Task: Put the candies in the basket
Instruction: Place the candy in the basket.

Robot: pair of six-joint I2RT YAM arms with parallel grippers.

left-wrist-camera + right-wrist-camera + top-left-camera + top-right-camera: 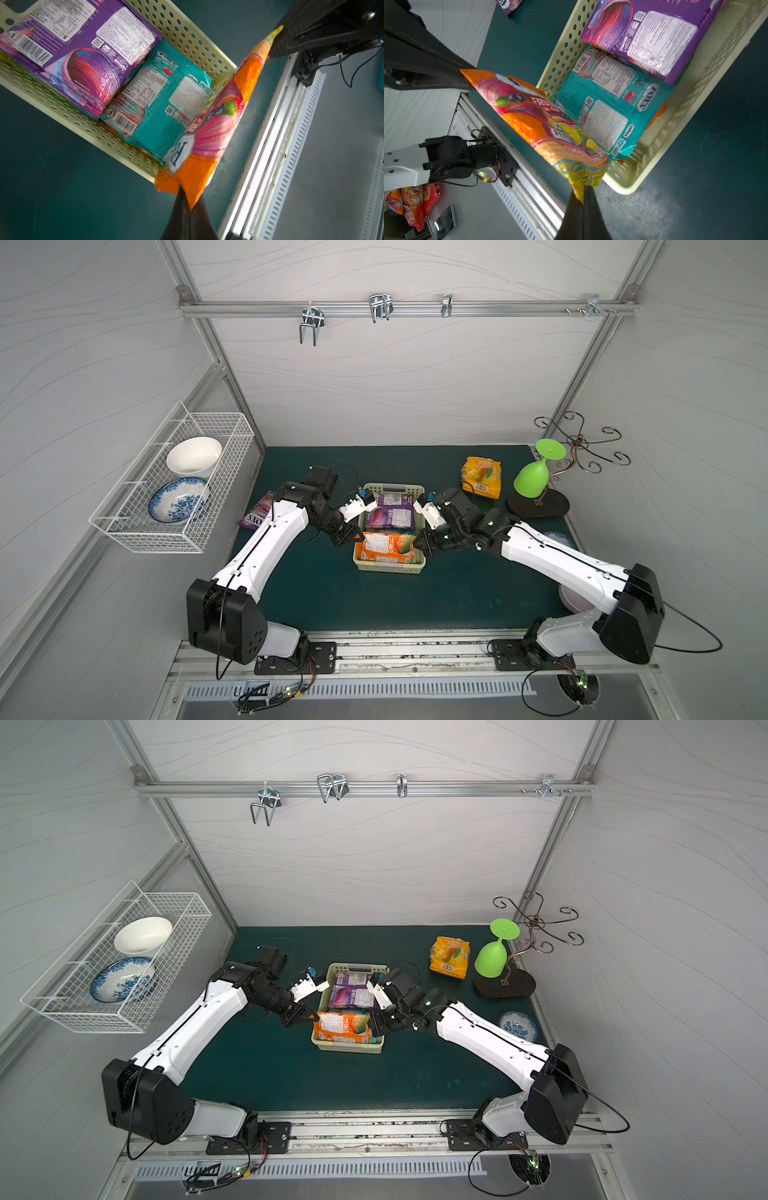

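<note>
Left gripper [358, 536] and right gripper [415, 545] pinch shut on opposite ends of the orange bag [386, 548], slung over the six o'clock end of the basket [390, 570]. I'd lower it level, then release together. Beyond: purple bag [259, 512] at ten o'clock, yellow bag [482, 477] at one.

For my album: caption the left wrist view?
Left gripper and right gripper hold an orange candy bag over the basket.
</note>
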